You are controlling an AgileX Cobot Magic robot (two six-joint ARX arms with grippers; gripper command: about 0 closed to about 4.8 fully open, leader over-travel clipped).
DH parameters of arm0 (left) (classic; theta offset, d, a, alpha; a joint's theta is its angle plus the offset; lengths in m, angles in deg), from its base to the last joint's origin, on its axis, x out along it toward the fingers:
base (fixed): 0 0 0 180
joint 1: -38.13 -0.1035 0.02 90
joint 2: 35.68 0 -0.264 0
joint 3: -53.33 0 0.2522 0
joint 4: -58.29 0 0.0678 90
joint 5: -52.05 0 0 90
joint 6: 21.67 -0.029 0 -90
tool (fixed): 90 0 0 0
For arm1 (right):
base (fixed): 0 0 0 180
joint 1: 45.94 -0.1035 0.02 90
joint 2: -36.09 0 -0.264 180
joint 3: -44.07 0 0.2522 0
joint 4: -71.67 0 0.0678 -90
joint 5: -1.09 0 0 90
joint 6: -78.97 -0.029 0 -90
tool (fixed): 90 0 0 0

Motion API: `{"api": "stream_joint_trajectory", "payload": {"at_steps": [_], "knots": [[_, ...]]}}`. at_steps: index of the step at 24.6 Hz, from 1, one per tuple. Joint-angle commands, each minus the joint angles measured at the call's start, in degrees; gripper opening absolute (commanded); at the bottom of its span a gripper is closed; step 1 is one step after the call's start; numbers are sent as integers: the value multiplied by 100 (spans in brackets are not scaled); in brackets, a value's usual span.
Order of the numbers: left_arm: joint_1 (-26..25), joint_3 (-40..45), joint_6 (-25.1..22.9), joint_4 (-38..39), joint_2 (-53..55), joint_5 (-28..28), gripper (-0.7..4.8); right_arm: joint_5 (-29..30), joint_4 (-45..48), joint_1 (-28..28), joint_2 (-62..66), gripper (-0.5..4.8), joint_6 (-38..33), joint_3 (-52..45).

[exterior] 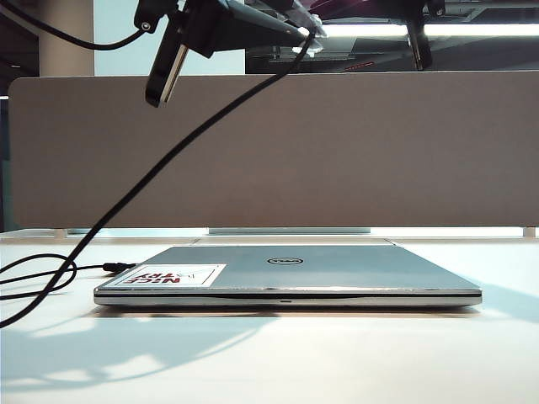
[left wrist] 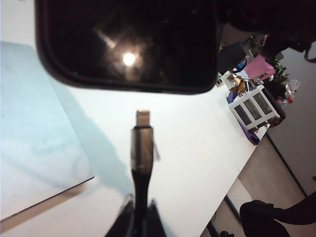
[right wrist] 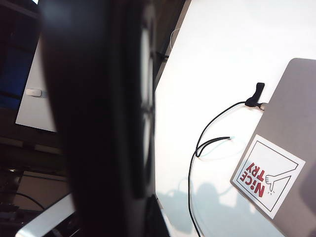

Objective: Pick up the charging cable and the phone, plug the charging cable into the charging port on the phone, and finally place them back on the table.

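Note:
My left gripper (left wrist: 139, 202) is shut on the black charging cable (left wrist: 141, 163) just behind its plug. The silver plug (left wrist: 142, 117) points at the rounded edge of the black phone (left wrist: 128, 39) and stops a short gap from it. I cannot make out the charging port. My right gripper (right wrist: 116, 210) is shut on the phone (right wrist: 94, 113), which takes up part of that view and hides most of the fingers. In the exterior view the phone (exterior: 165, 66) hangs tilted high above the table (exterior: 269, 362). The cable (exterior: 168, 160) slants down from there to the left, and both grippers are cut off at the top edge.
A shut silver Dell laptop (exterior: 286, 273) with a red-lettered sticker (right wrist: 266, 177) lies in the middle of the table. A second thin black lead (right wrist: 254, 94) is plugged into its side. A grey-brown divider panel (exterior: 269, 151) stands behind it. The table's edge (left wrist: 247, 143) drops to the floor.

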Motion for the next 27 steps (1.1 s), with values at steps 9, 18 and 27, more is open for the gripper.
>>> {"api": "stream_joint_trajectory", "payload": {"at_steps": [9,18,27], "knots": [[-2,-33,-7,-107,-20,-7,-6,57,-175,-2,-59,-5,330,57],[-2,-33,-7,-107,-17,-7,-6,57,-179,-2,-59,-5,302,59],[-2,-20,-59,-63,59,-7,-6,-15,-175,0,-57,-5,221,57]]}}
